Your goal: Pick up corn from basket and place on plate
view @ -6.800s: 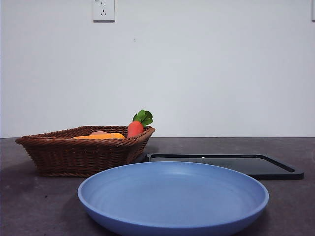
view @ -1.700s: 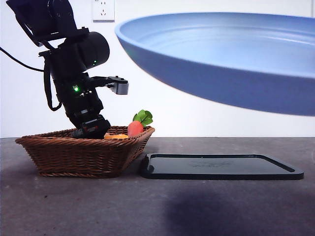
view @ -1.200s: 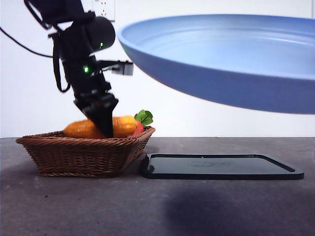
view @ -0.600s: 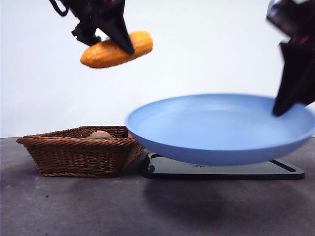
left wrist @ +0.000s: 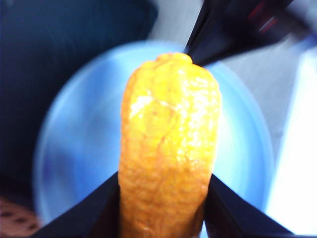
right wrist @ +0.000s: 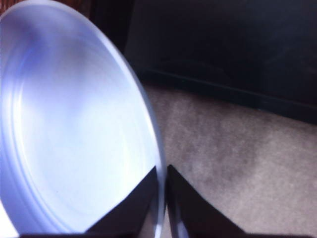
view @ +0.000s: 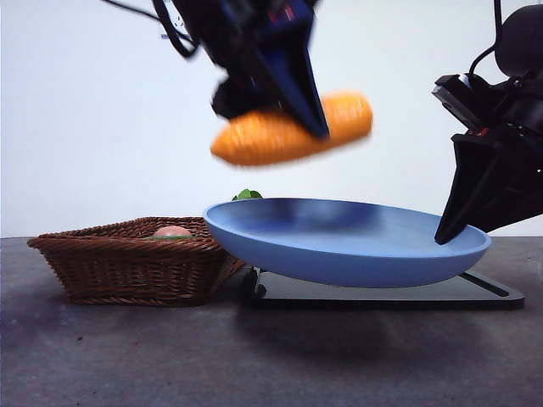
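My left gripper (view: 310, 123) is shut on the orange-yellow corn (view: 293, 129), held in the air above the light-blue plate (view: 348, 246). In the left wrist view the corn (left wrist: 168, 148) stands between my jaws with the plate (left wrist: 74, 148) below it. My right gripper (view: 450, 233) is shut on the plate's right rim and holds it, slightly tilted, just above the black tray (view: 475, 292). The right wrist view shows that rim (right wrist: 159, 183) pinched between my jaws. The brown wicker basket (view: 127, 267) sits on the table at the left.
A peach-coloured round item (view: 172, 231) lies in the basket. Green carrot leaves (view: 247, 195) peek over the plate's far rim. The dark table (view: 127, 356) stretches in front. A white wall stands behind.
My left gripper has carried the corn to the right and lower, from above the basket to over the plate. The plate has shifted slightly lower, still held by the right gripper.
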`<state>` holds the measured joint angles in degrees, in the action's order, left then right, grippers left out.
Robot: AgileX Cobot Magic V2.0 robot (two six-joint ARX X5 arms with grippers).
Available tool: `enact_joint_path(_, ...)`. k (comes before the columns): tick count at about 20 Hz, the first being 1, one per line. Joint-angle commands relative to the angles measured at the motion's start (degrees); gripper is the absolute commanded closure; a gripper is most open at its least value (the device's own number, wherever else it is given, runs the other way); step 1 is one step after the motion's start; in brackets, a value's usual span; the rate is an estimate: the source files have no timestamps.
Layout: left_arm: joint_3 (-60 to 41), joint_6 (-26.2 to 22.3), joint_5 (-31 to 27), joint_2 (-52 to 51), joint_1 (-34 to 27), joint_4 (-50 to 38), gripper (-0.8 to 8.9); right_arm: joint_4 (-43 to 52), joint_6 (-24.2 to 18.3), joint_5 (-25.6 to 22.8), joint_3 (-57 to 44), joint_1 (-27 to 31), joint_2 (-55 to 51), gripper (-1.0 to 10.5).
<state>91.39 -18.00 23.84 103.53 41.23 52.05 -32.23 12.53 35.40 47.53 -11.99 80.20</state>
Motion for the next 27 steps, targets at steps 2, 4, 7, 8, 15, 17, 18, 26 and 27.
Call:
enact_joint_path(2, 0.9, -0.8, -3.0, 4.5, 2.7, -0.4, 7.00, 0.5, 0.8, 0.7, 0.6, -0.1, 0.7, 9.4)
enact_joint_path(4, 0.9, -0.9, -3.2, 6.3, 3.4, -0.6, 6.97, 0.5, 0.7, 0.7, 0.6, -0.1, 0.7, 9.4)
enact_joint_path(7, 0.9, -0.9, -3.3, 8.4, 4.1, -0.7, 6.19, 0.5, 0.6, 0.7, 0.6, -0.1, 0.7, 9.4)
enact_joint_path(8, 0.9, -0.7, -3.3, 8.9, 4.2, -0.6, 5.67, 0.4, 0.5, 0.7, 0.6, -0.1, 0.7, 9.4)
enact_joint_path(15, 0.9, 0.9, -3.3, 7.8, 4.9, -0.4, 4.73, 0.5, 0.2, 0.6, 0.6, -0.1, 0.7, 9.4)
enact_joint_path(17, 0.9, 0.9, -3.3, 6.2, 4.8, -0.4, 4.74, 0.5, 0.1, 0.5, 0.6, -0.1, 0.7, 9.4)
enact_joint_path(18, 1.0, 1.0, -3.3, 5.1, 4.8, -0.5, 4.74, 0.5, 0.1, 0.3, 0.6, -0.1, 0.7, 9.4)
enact_joint_path(26, 1.7, 3.3, -3.3, -7.5, 1.9, 0.7, 4.75, 1.2, 0.1, -0.9, 1.2, 2.9, 0.7, 9.4)
enact_joint_path(27, 1.7, 3.6, -3.3, -9.2, 1.4, 0.9, 4.75, 1.2, 0.1, -0.9, 1.6, 3.9, 0.9, 9.4)
